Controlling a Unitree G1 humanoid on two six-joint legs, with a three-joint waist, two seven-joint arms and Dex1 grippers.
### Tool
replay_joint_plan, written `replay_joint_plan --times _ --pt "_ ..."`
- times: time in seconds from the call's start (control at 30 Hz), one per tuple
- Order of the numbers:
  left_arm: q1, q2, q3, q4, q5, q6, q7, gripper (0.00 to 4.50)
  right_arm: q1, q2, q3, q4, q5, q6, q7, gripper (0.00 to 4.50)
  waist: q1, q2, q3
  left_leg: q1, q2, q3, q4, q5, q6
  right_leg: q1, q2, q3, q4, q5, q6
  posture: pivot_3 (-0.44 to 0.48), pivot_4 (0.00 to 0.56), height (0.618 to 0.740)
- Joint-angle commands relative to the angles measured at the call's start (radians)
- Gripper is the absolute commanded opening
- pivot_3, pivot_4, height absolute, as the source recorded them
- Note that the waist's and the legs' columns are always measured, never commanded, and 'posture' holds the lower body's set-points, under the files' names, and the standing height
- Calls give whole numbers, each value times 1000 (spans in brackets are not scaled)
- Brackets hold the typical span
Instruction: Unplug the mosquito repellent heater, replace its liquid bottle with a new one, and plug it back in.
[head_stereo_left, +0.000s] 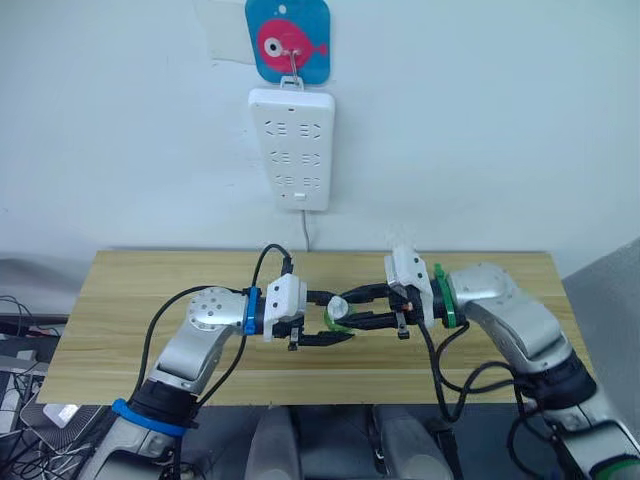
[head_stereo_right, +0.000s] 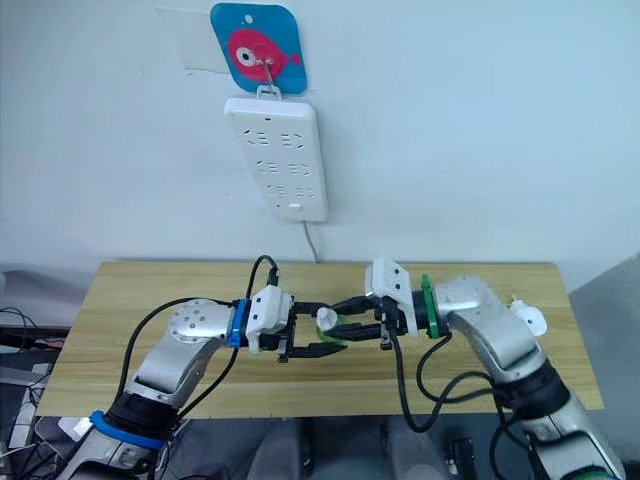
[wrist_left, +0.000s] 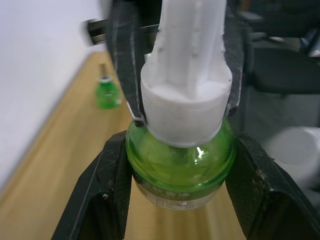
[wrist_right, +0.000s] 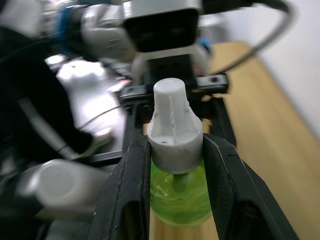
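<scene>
Eye views: the left gripper (head_stereo_left: 325, 330) and right gripper (head_stereo_left: 362, 307) met above the table (head_stereo_left: 120, 300), with the new bottle (head_stereo_left: 338, 311) between them.

Left wrist view: the left fingers (wrist_left: 107, 190) were clamped on the bottle's green body. The old bottle (wrist_left: 107, 92) stood well apart on the table.

Right wrist view: the right fingers (wrist_right: 131, 190) were clamped on the white cap (wrist_right: 172, 125).
</scene>
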Motion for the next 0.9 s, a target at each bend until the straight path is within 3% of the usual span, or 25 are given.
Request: replay_joint_plan --times 0.03,0.13,0.3,0.47,0.67,0.9 --pt "11 7 -65 -60 -6 -6 -72 2253 -86 70 56 80 13 -162 187 1131 3 0 0 0 0 0 1 0 0 0 0 0 0 0 0 -29 238 740" --pt "9 14 -54 -60 -10 -2 -83 2253 -134 86 38 159 3 -187 234 1131 6 0 0 0 0 -1 2 0 0 0 0 0 0 0 0 -31 239 740" --pt "2 5 -25 -29 0 -2 -52 2253 -129 13 -9 161 12 -147 277 2780 14 0 0 0 0 -1 2 0 0 0 -1 -1 1 0 0 -43 244 740" --pt "3 -13 5 -5 8 0 14 2253 -2 -103 -98 -12 47 -14 145 4489 25 0 0 0 0 -1 3 0 1 1 -1 -1 1 0 0 -58 248 740" --pt "13 -50 42 4 10 47 145 2253 153 -79 -210 -266 23 166 -225 4489 9 0 0 0 0 -1 2 0 1 1 -1 -1 3 0 0 -91 254 740" --pt "-20 -117 79 22 20 114 300 2253 239 38 -158 -430 -28 261 -514 4489 -1 0 0 -1 -1 -2 3 0 0 1 0 0 5 0 0 -113 255 740"
